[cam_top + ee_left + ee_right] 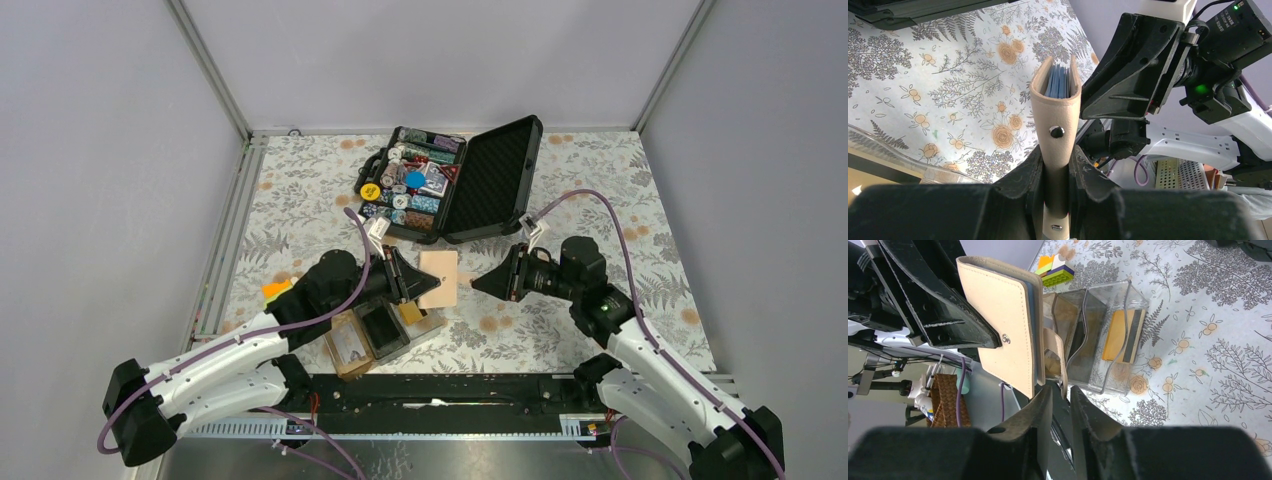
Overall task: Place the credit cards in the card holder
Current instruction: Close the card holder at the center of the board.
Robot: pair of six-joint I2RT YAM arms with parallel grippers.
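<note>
One tan leather wallet (1055,120) is squeezed by the left fingers (1020,182). The right fingers (1035,415) are almost closed by its strap (1055,355); a grip cannot be told. One gold-orange plastic card (1118,335) is seen inside one clear three-slot card holder (1113,380).

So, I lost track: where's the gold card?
Right wrist view: the gold card sits in the end compartment of the clear tray, right of the beige wallet.
</note>
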